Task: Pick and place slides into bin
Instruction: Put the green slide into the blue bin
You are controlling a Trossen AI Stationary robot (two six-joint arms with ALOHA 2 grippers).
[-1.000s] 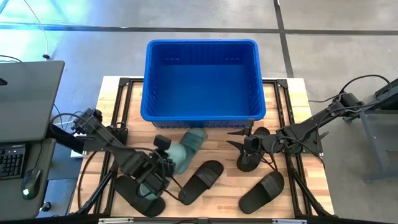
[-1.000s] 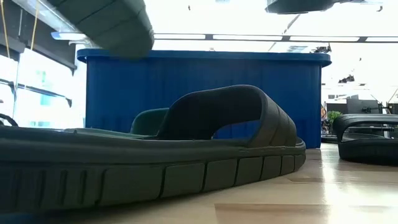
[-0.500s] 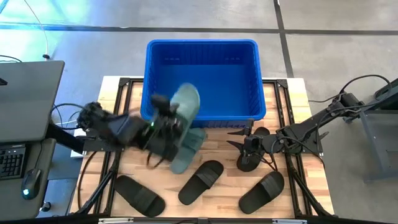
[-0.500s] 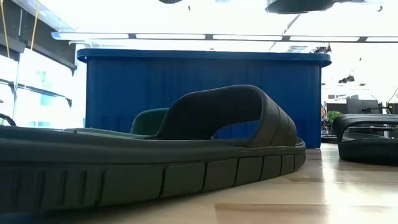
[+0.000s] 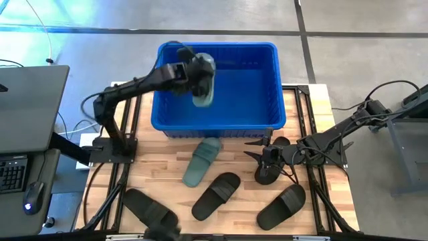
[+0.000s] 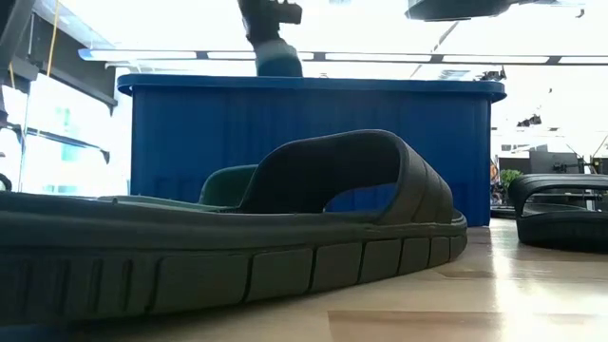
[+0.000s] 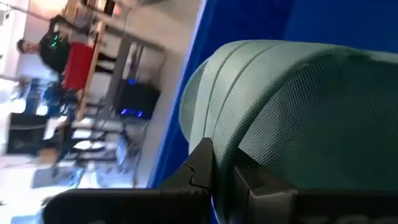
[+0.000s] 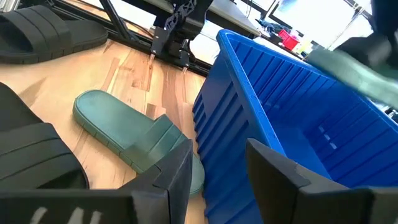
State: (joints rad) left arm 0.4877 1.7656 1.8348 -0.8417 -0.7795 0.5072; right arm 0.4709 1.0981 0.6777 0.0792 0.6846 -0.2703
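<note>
I am holding a green slide (image 5: 202, 84) tight in my left hand (image 5: 190, 75), hanging over the left part of the blue bin (image 5: 267, 114), which lies right below it.

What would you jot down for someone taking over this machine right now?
Left gripper: shut on a green slide, held above the blue bin.
Right gripper: open, holding nothing, waiting high over the table right of the bin's front.
On the table: second green slide by the bin's front wall and four black slides, one under the right arm.
Done: nothing visible inside the bin.
Left: release this slide, then bin the other five.
</note>
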